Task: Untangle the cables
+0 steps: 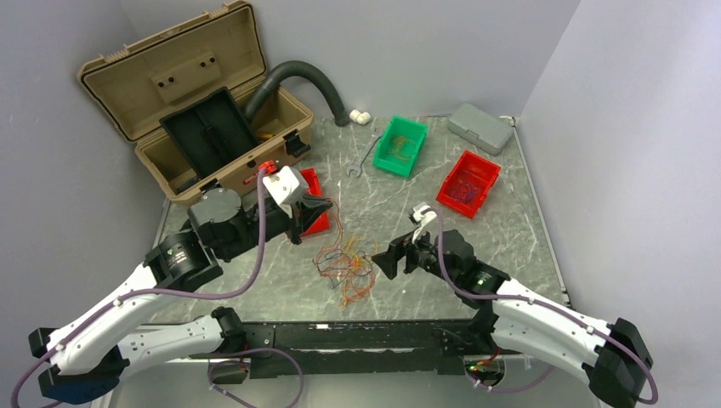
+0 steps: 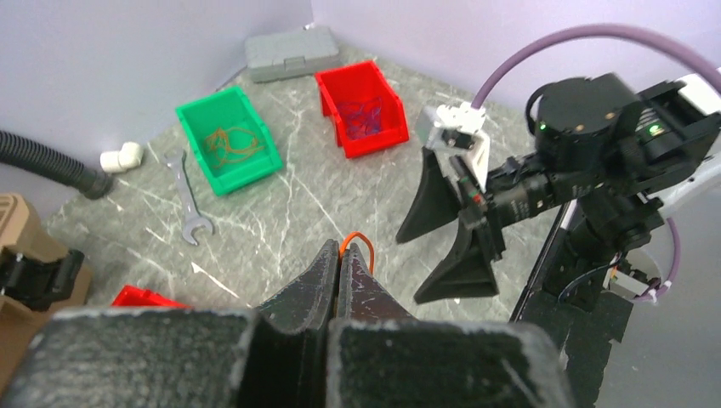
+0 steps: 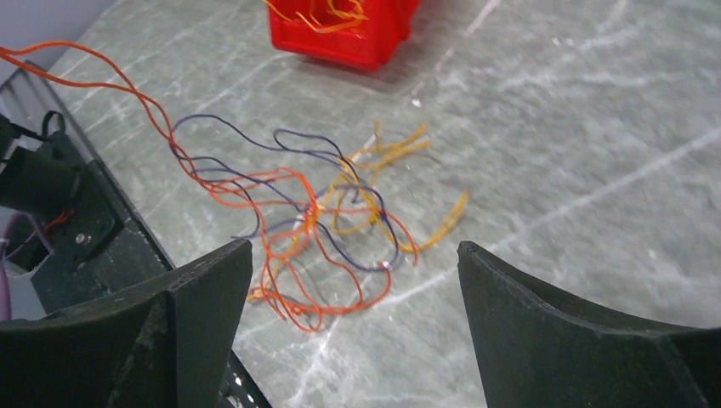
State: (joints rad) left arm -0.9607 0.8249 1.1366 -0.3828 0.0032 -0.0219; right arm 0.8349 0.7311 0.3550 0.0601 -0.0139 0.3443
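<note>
Left claw (image 2: 340, 255) is pinched shut on one orange cable (image 2: 359, 240). Right claw (image 3: 353, 251) stands wide and empty, just beside the loose cables (image 1: 344, 268) lying tangled on the worktop (image 1: 510, 246).

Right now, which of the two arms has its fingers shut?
The left fingers: they pinch an orange cable, while the right fingers stand wide apart over the tangle.

Top external camera: high at the near edge, looking down over the whole table (image 1: 519, 229). Left wrist camera faces across it toward the green bin (image 2: 246, 174). Right wrist camera sits close over the cables (image 3: 315, 212). The top view shows both.
</note>
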